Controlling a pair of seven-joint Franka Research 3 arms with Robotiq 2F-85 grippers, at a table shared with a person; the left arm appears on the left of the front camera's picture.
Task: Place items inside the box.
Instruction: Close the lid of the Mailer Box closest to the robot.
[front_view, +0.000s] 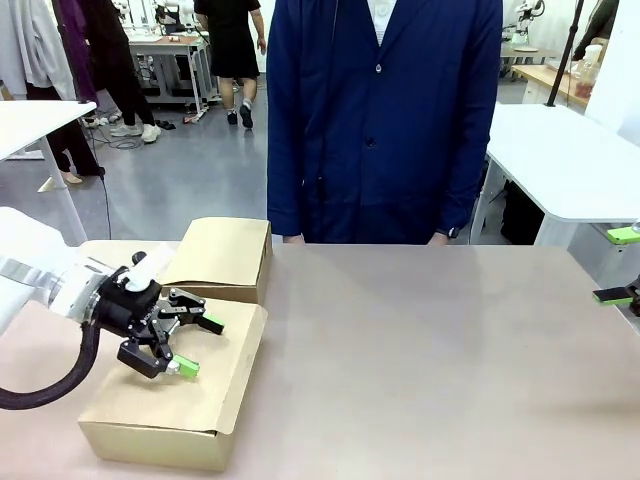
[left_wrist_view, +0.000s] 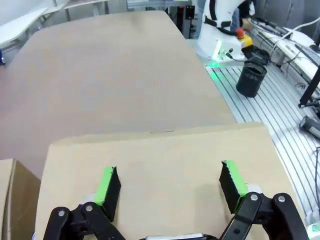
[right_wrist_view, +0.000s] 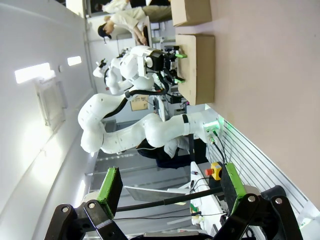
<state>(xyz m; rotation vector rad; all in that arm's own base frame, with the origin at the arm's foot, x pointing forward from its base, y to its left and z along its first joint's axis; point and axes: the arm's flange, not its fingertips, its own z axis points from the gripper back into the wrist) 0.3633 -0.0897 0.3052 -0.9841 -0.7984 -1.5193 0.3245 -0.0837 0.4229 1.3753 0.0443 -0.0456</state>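
Left pincer (front_view: 196, 346) hovers over the closed lid of the larger cardboard box (front_view: 200, 400), jaws spread wide, nothing between them. In the left wrist view the green pads (left_wrist_view: 107, 187) sit just above the flat brown lid, apart from it as far as can be told. Larger box lies at the near left of the worktop (front_view: 420, 350), lid flap down. Smaller cardboard box (front_view: 225, 258) stands just behind it, touching or nearly so, also shut. Right pincer (front_view: 620, 266) is at the far right edge of the front view, off the worktop's side, green pads well apart, empty; right wrist view confirms wide jaws with only the room beyond. Person in a dark blue coat (front_view: 385, 120) stands at the far side of the worktop, close to its edge. No stationery items lie on the worktop.
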